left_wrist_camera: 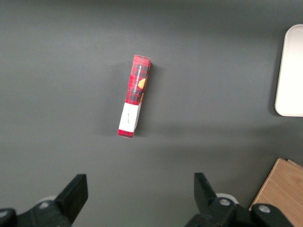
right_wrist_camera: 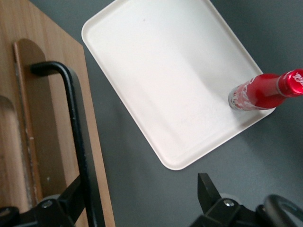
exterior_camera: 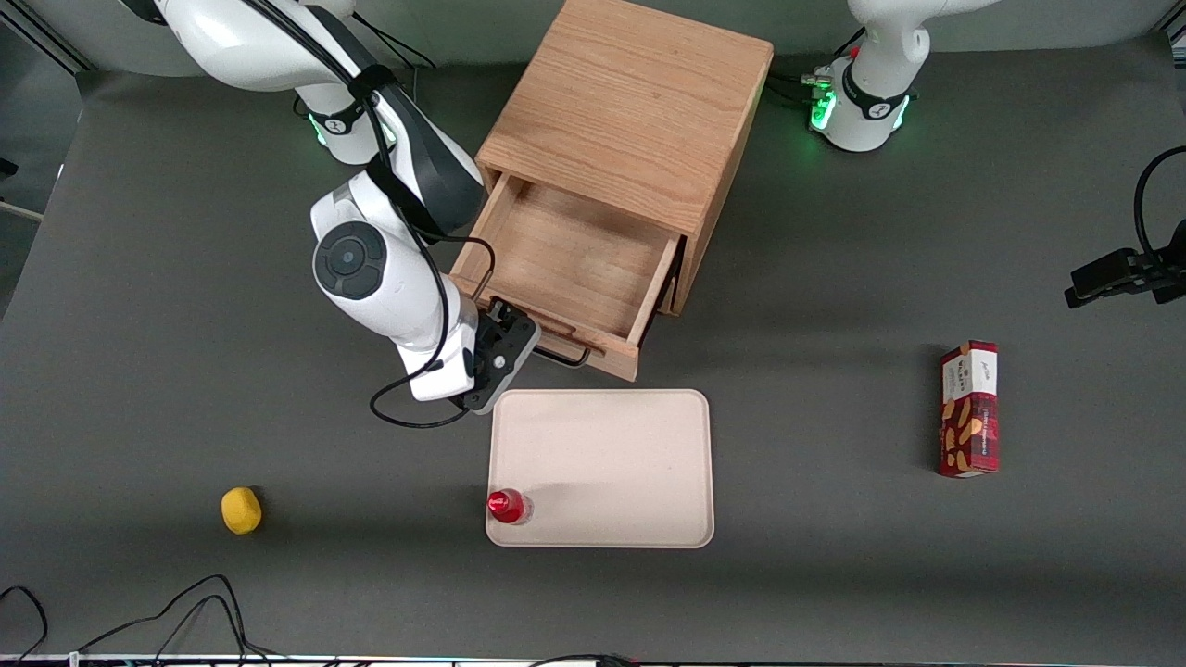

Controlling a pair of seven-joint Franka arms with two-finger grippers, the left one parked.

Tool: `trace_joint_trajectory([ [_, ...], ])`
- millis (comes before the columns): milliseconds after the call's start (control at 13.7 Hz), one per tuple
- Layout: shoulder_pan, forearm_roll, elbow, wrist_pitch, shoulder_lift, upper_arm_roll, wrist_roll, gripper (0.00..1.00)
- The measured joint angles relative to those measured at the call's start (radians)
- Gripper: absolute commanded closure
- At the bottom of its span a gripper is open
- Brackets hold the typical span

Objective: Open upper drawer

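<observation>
Already well out of the oak cabinet (exterior_camera: 639, 102), the upper drawer (exterior_camera: 570, 264) shows its bare wooden floor, its front panel close to the cream tray (exterior_camera: 602, 435). At the working arm's end of that panel the gripper (exterior_camera: 505, 343) sits by the black wire handle (exterior_camera: 563, 356), whose long bar runs along the drawer front. In the wrist view the fingers (right_wrist_camera: 71, 201) stand apart, one touching or just beside the bar (right_wrist_camera: 78, 142), gripping nothing. Any further pull would run straight out toward the tray. A glossy red bottle (exterior_camera: 507, 506) stands on the tray's corner.
</observation>
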Motion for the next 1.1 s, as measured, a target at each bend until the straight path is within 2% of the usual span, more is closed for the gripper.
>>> trace_joint_trajectory([
  [659,-0.006,0.014,0.018,0.025,0.001,-0.027,-0.059,0.00],
  [1098,-0.022,0.014,0.019,0.094,0.013,-0.038,-0.124,0.00],
])
